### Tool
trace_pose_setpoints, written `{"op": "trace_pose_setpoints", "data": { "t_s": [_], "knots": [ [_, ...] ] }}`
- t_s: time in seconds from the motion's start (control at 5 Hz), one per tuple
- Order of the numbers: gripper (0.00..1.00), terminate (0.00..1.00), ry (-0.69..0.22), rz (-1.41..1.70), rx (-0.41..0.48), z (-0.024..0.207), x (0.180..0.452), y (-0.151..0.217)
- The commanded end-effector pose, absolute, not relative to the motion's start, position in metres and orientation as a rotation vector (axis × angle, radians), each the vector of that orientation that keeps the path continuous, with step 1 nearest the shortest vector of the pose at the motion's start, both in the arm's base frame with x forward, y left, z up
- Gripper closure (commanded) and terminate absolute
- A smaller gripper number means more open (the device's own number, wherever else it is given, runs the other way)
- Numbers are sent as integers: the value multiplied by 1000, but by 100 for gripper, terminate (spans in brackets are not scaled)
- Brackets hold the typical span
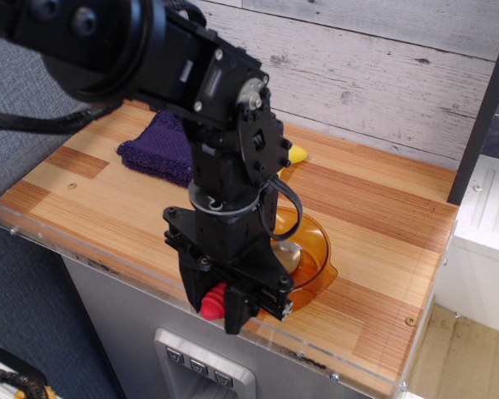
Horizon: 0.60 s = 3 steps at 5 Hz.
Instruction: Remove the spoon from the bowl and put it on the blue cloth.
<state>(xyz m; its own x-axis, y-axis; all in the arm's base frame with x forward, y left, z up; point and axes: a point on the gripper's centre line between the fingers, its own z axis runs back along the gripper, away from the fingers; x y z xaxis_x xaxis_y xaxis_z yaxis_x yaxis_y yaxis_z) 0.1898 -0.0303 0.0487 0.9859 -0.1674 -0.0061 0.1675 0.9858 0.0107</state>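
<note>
Black and low in the centre-bottom of the frame, the hand (219, 309) has its two fingers clenched around the ribbed red handle of the spoon (213, 301), whose silver metal head lies further right inside the round transparent amber-orange plastic bowl (314, 258). Only a small part of the handle shows between the dark fingers, so how deep the grip sits cannot be judged.

Starting at the upper left of the frame, the folded dark blue-purple fuzzy cloth (160, 148) lies on the striped wooden surface (382, 224), well apart from the bowl and partly hidden behind the arm. Right of it, above the bowl, the tip of a yellow banana (297, 154) peeks out beside the arm.

The step in hand looks like lifting the spoon free. To do it well, the grip should stay firm while the hand rises straight up until the head clears the bowl's rim, since dragging sideways early would likely tip or slide the light bowl. Then it should carry the spoon up-left across the surface, passing clear of the banana, and lower it onto the cloth before opening.
</note>
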Motion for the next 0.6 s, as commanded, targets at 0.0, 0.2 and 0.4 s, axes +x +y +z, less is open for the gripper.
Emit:
{"op": "trace_pose_setpoints", "data": {
  "t_s": [0.0, 0.2, 0.4],
  "knots": [
    [100, 0, -87, -182, 1, 75, 197, -29],
    [100, 0, -121, -190, -1, 91, 197, -30],
    [100, 0, -177, -181, -4, 110, 192, -25]
  ]
}}
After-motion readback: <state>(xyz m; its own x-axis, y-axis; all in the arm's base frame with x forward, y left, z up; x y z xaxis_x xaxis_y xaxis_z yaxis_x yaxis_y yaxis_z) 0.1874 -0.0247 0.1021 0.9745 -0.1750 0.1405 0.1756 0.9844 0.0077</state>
